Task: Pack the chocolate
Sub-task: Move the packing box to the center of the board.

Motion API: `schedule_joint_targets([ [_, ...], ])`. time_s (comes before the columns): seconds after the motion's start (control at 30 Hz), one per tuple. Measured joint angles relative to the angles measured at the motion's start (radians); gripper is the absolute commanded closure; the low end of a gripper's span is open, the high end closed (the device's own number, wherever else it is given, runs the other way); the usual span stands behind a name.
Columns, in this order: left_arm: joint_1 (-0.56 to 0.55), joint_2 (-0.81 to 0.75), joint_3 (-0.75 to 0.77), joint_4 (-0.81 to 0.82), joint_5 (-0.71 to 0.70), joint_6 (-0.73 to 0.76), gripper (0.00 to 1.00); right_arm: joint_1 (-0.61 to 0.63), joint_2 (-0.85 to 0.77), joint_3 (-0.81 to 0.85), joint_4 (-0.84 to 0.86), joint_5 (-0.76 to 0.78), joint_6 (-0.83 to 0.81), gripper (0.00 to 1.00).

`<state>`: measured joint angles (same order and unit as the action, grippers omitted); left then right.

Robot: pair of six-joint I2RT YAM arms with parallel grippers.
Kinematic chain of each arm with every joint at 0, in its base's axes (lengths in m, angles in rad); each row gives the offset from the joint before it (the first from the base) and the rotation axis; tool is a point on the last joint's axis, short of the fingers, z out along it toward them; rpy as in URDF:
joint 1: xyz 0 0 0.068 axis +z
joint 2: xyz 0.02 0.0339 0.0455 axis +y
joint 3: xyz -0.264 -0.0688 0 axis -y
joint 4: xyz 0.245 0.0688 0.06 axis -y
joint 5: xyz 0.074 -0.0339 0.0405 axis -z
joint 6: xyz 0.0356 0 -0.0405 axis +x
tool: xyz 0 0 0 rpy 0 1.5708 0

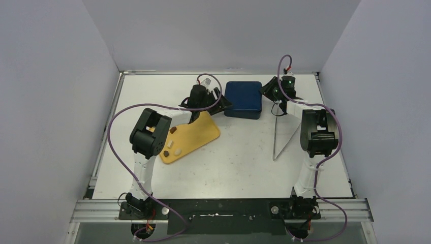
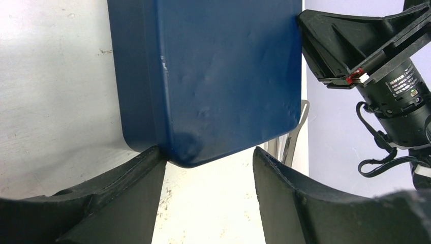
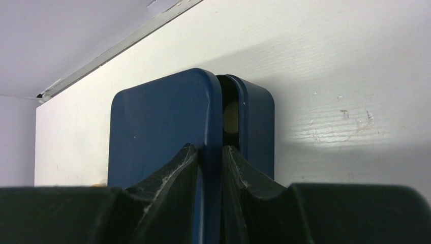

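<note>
Right wrist view has the right pincer (image 3: 207, 150) nearly closed, pinching the edge of the lid (image 3: 157, 127). The lid stands slightly off the box (image 3: 256, 127), and something pale shows in the gap, too dim to name. I cannot tell whether the lid is going up or coming down. With pieces lying outside, I judge it should go up. To do that well, grip the rim only and swing the lid steadily so the base does not drag or tip.

On the surface (image 1: 228, 168), toward the left edge, the tray (image 1: 201, 133) carries a few pieces of chocolate (image 1: 173, 130), brown and white; any others are hidden. Tongs (image 1: 282, 137) lie toward the right edge, under the right arm's line of retreat.

Farther back, the box sits mid-surface by the far edge. The left pincer (image 2: 208, 157) is about half open at a left corner of the box, with one finger touching it and nothing held. It could steady the base, but it crowds the lid's swing.
</note>
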<state>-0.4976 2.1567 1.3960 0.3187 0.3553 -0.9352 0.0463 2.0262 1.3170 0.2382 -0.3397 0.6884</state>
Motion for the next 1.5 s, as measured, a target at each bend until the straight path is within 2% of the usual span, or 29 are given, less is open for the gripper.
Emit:
schedule_joint_targets([
  [0.53,-0.001,0.000,0.000,0.028,-0.008,-0.003,0.41,-0.002,0.000,-0.006,0.016,0.000,0.001,0.78],
  [0.9,-0.005,0.000,0.013,-0.003,-0.024,0.043,0.38,-0.013,0.000,-0.017,0.029,-0.001,-0.003,0.78],
  [1.13,-0.005,0.000,0.028,-0.024,-0.052,0.083,0.43,-0.014,0.000,-0.038,0.065,-0.001,-0.001,0.79],
  [1.5,-0.010,0.000,0.035,-0.023,-0.052,0.099,0.44,-0.019,-0.002,-0.088,0.159,-0.001,0.005,0.78],
])
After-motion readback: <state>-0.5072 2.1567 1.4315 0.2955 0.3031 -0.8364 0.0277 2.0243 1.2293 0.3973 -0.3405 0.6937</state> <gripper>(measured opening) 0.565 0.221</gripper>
